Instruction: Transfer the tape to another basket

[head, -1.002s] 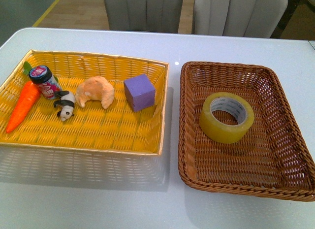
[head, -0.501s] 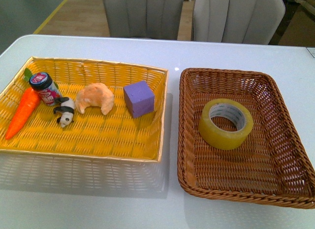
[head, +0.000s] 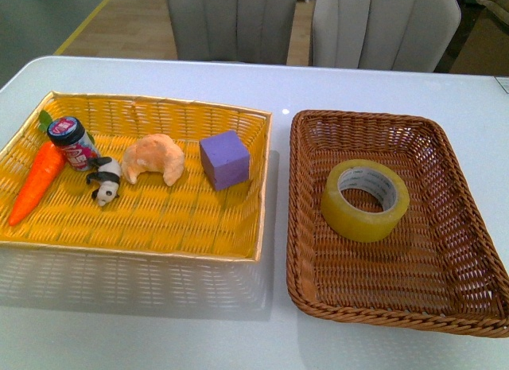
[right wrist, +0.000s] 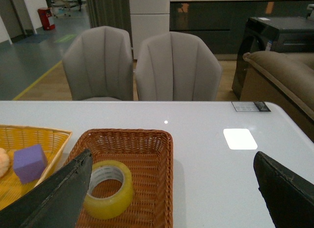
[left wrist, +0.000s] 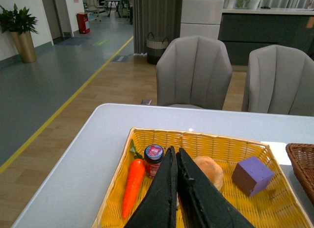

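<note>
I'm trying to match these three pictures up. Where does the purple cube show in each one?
Front view: the purple cube sits in the yellow basket, near the side facing the brown basket.
Left wrist view: cube at lower right, in the yellow basket.
Right wrist view: cube at the left edge.
Shared landmark: the brown basket beside the cube.

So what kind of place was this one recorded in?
Probably an office lounge or lobby: a white table with grey padded chairs, a sofa, a potted plant, and a long open floor with a yellow line.
</note>
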You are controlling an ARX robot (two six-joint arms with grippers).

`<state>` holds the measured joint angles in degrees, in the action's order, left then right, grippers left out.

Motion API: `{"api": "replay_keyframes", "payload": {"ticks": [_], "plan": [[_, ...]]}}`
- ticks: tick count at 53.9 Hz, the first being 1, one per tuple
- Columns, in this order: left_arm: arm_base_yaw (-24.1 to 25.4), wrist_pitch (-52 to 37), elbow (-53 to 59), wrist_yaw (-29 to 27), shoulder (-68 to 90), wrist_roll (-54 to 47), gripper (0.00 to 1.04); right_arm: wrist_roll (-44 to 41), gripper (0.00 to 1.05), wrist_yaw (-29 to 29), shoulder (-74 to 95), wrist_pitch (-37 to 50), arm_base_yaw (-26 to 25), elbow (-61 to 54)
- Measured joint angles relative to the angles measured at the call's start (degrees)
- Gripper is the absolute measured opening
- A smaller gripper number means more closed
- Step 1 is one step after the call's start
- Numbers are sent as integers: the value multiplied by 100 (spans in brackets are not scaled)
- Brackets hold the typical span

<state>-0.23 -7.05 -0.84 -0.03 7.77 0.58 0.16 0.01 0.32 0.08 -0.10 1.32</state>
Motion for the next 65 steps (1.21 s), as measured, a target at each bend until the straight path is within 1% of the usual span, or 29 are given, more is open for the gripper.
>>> {"api": "replay_keyframes", "payload": {"ticks": [3,5,20,22,23,26,30,33,37,39,43,46,65], "plan": [[0,531,0,4,-409,-2,2,0,96,2,0,0,0,0],[0,656,0,4,-599,0,2,0,96,2,0,0,0,0],[2,706,0,2,-688,0,2,0,96,0,-2,0,0,0],[2,706,0,2,-688,0,6,0,96,2,-2,0,0,0],[2,706,0,4,-688,0,9,0,96,2,-2,0,0,0],[4,706,0,2,-688,0,25,0,96,0,-2,0,0,0],[2,706,0,4,-688,0,43,0,96,0,-2,0,0,0],[2,706,2,4,-688,0,59,0,96,0,-2,0,0,0],[2,706,0,4,-691,0,73,0,96,0,-2,0,0,0],[2,706,0,2,-691,0,84,0,96,0,-2,0,0,0],[2,706,0,4,-691,-7,98,0,96,0,-2,0,0,0],[4,706,0,2,-691,-11,95,0,96,0,-2,0,0,0],[2,706,2,2,-691,-11,96,0,96,0,-2,0,0,0]]}}
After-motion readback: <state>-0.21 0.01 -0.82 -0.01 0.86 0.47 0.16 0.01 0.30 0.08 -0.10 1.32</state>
